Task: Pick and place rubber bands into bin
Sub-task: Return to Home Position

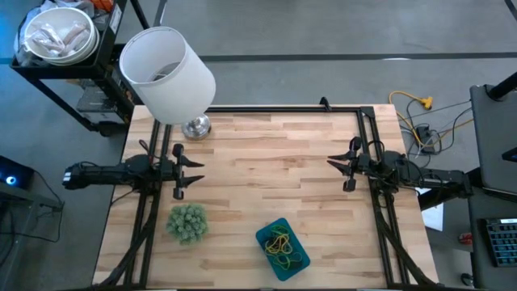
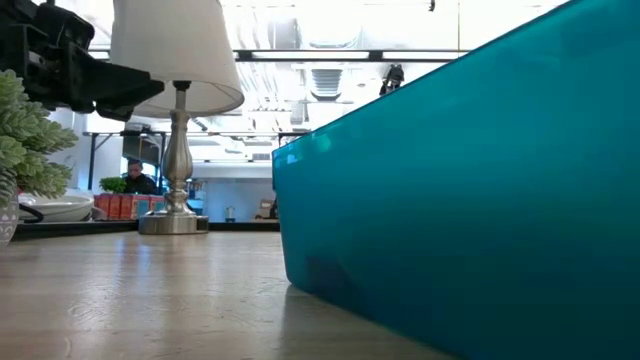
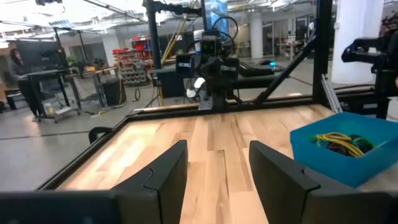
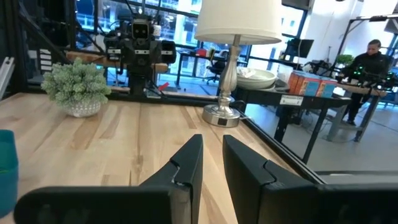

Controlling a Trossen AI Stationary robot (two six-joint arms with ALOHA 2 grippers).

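Note:
The teal bin sits near the table's near edge, right of centre; it fills the right of the low view and shows in the left wrist view. A tangle of yellow, green and dark rubber bands lies inside it. My left gripper hovers open at the table's left side, far from the bin, fingers partly spread. My right gripper hovers at the right side, its fingers a narrow gap apart. Neither holds anything.
A fuzzy green ball plant stands at the near left, left of the bin. A lamp with a white shade and metal base stands at the far left. Black frame rails edge the table. Bare wood lies between the grippers.

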